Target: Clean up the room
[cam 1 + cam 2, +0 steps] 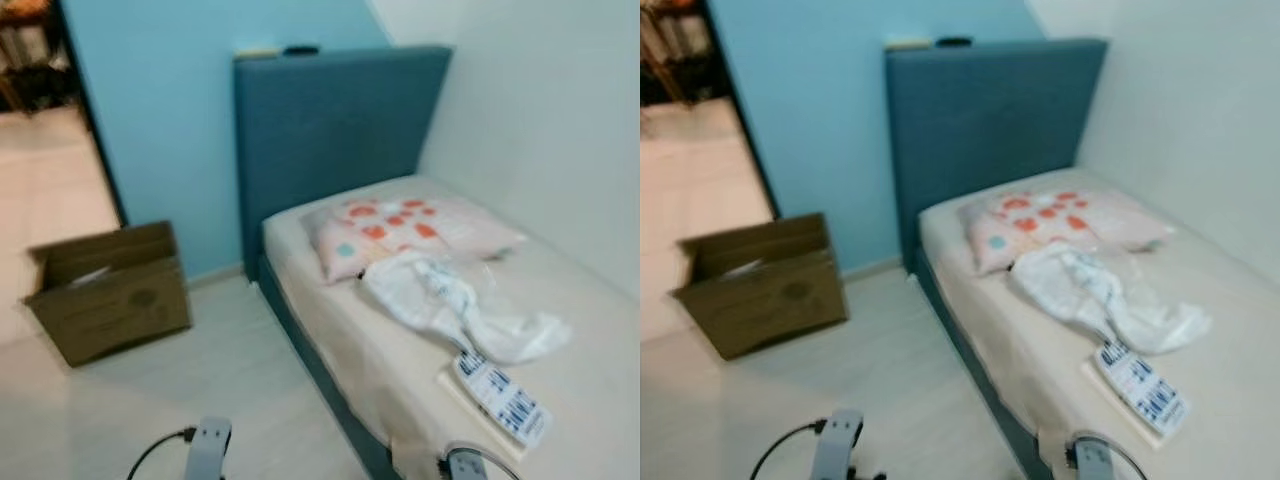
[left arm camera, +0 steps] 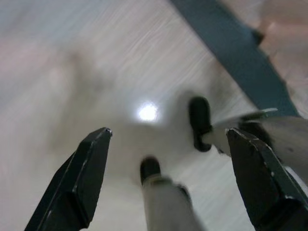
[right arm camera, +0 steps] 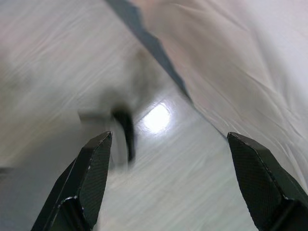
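I'm seeing the bed carrying a crumpled white plastic bag just below the pillow; it's looking light, limp and slippery, best pinched at a bunched fold. Left claw and right claw are hanging spread wide, empty, over floor beside the bed.

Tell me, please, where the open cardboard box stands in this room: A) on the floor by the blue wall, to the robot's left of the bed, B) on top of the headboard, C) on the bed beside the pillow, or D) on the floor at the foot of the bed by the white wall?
A: the cardboard box stands open on the pale floor against the blue wall, to the left of the bed and its headboard.
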Robot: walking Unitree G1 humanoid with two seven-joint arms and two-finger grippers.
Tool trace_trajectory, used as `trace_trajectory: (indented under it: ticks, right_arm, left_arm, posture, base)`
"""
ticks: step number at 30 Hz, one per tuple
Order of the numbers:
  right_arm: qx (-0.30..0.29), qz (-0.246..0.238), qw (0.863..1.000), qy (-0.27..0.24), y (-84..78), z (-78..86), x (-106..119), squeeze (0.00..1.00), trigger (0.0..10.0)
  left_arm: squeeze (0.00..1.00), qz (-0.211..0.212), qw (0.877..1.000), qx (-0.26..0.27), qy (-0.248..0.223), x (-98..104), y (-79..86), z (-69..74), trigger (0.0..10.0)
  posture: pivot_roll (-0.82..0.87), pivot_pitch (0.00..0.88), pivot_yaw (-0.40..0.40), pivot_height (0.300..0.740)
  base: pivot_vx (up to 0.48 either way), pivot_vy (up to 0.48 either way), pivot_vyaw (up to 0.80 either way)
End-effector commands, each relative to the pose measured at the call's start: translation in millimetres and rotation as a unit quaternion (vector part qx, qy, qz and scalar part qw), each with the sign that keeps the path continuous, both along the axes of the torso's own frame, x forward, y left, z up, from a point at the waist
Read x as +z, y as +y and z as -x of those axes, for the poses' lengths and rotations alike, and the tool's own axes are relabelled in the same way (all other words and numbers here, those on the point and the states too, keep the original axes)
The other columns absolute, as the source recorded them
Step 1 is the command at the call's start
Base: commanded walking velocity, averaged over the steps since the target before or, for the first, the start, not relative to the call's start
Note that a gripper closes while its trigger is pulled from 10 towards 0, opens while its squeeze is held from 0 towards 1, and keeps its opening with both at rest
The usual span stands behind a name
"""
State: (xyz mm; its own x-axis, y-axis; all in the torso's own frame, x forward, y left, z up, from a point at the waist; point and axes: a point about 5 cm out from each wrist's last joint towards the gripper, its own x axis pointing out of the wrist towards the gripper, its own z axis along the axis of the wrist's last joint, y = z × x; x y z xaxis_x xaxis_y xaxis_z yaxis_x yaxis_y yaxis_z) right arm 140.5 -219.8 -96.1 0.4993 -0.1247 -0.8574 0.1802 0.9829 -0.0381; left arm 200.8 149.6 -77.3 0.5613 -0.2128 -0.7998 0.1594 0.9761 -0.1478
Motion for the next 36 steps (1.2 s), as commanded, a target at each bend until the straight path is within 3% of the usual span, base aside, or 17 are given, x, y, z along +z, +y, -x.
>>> trace_trajectory:
  ticks: [1,17,29,31,36]
  right_arm:
    - [0.005,0.007,1.0,-0.005,-2.6,-3.5,2,0.0,10.0]
    - [0.014,0.016,1.0,-0.008,-3.9,-5.3,3,0.0,10.0]
    - [-0.005,0.012,0.999,-0.04,-5.4,-22.9,11,0.0,10.0]
    - [-0.012,0.008,0.999,-0.052,-3.7,-30.9,14,0.0,10.0]
    - [-0.055,-0.025,0.989,-0.137,-5.9,-75.8,38,0.0,10.0]
  left_arm:
    - [0.0,0.01,1.0,-0.006,0.0,0,-8.7,0.4,10.0]
    - [0.0,0.009,1.0,-0.004,0.003,-1,-8.1,1.9,10.0]
    - [0.0,0.01,1.0,0.012,-0.002,0,-7.0,0.6,10.0]
    - [0.0,0.01,1.0,0.012,-0.002,0,-6.9,0.3,10.0]
    - [0.0,0.007,1.0,0.011,-0.004,0,-5.7,-0.5,10.0]
  posture:
    - [0.03,0.006,-0.048,0.74]
    - [0.03,0.025,-0.043,0.74]
    - [0.03,0.024,-0.04,0.74]
    - [0.03,0.024,-0.039,0.74]
    - [0.03,0.023,-0.035,0.74]
  base:
    - [0.382,0.0,0.0]
    - [0.324,0.0,0.0]
    - [0.021,0.0,-0.77]
    - [0.0,0.0,-0.77]
    - [0.0,0.0,-0.77]
